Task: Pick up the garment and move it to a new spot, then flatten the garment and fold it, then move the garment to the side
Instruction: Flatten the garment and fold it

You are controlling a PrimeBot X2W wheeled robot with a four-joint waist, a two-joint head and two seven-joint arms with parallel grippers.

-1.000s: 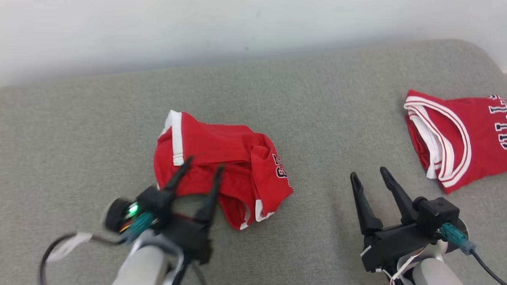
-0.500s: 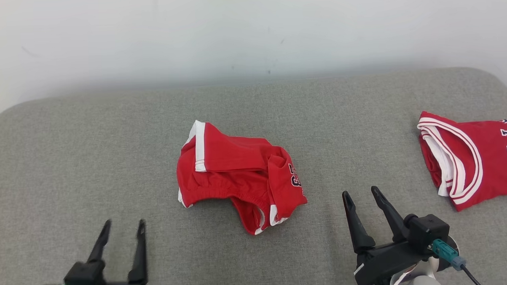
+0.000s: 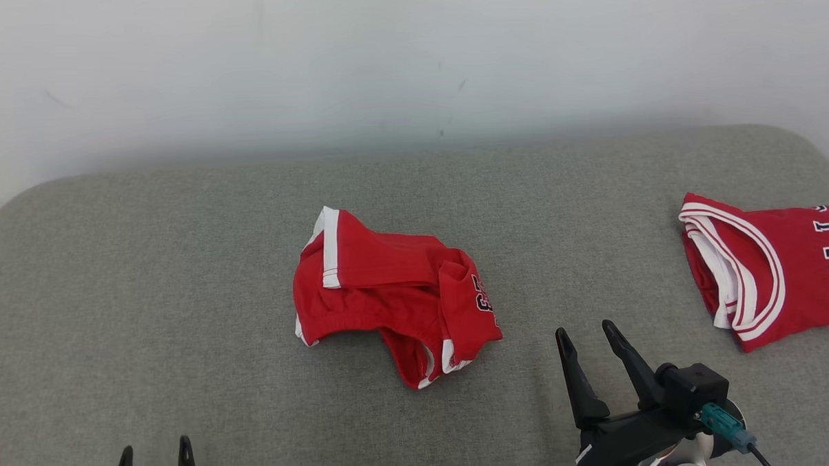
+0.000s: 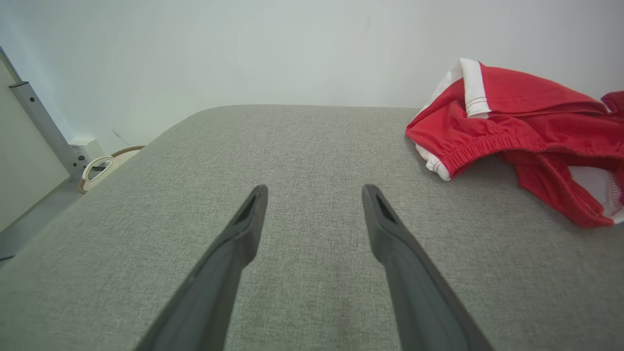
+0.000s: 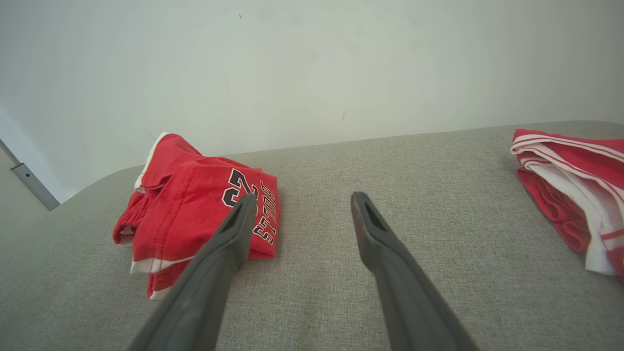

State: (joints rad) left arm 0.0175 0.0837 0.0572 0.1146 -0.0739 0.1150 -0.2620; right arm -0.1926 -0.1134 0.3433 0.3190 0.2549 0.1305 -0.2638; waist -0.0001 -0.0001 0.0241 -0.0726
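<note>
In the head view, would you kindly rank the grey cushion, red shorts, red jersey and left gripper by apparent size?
1. grey cushion
2. red shorts and red jersey: they look alike, and the jersey runs off the frame edge, so I won't rank them.
3. left gripper, cut off at the bottom edge.

My right hand (image 3: 585, 328) has two long, dark, tapering fingers (image 3: 577, 382) on a black blocky body (image 3: 692, 389), with a teal connector (image 3: 722, 421) and a thin black cable (image 3: 759, 457). My left hand (image 3: 155, 445) has matching dark fingertips (image 4: 251, 214), slotted near the ends.
</note>
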